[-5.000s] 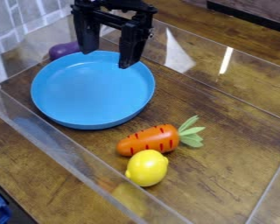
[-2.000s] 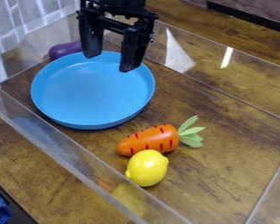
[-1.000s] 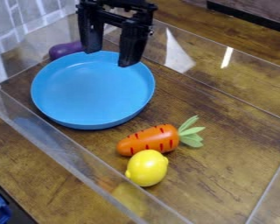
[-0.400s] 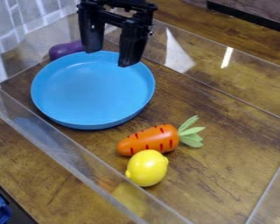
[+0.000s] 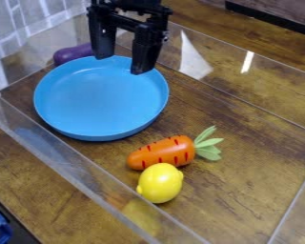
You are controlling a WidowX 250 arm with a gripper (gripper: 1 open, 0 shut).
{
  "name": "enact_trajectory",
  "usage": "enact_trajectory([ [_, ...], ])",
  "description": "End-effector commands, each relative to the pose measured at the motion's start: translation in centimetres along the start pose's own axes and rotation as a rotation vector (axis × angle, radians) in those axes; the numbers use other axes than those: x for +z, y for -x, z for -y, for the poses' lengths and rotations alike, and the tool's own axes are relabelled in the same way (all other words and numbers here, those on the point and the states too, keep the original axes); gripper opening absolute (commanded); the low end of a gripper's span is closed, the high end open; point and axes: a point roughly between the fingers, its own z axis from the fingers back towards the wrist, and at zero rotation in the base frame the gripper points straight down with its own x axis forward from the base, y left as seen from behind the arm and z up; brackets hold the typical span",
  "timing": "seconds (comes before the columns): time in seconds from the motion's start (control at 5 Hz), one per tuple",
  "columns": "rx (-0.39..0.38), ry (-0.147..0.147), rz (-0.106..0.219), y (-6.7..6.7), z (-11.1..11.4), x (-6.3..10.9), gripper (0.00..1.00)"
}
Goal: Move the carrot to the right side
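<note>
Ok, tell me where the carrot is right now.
The carrot lies on the wooden table, lower centre of the camera view, right beside the lemon and just below-right of the blue plate.

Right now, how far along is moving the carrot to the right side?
Nothing looks done yet: the carrot lies on the table next to the lemon, below the blue plate. Nothing is in hand: the gripper hangs open and empty over the plate's far rim. Left to do: reach the carrot, grasp it, carry it right.

No legible text or labels anywhere.
</note>
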Motion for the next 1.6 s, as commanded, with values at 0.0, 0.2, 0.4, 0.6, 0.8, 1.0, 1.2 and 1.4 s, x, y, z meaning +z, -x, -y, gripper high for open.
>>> enact_trajectory([
  [0.0, 0.026, -0.006, 0.053, -0.1, -1.0, 1.9, 1.0],
  [0.2, 0.028, -0.008, 0.049, 0.1, -1.1, 2.2, 1.0],
  [0.4, 0.015, -0.015, 0.04, 0.0, -0.9, 2.1, 1.0],
  [0.6, -0.003, -0.025, 0.027, -0.1, -0.6, 1.9, 1.0],
  [0.8, -0.015, -0.031, 0.014, -0.2, -0.2, 1.6, 1.0],
  [1.0, -0.028, -0.038, 0.0, -0.3, 0.1, 1.5, 1.0],
  [1.2, -0.028, -0.04, 0.004, -0.1, 0.1, 1.8, 1.0],
  [1.4, -0.026, -0.037, 0.012, 0.2, 0.1, 2.3, 1.0],
])
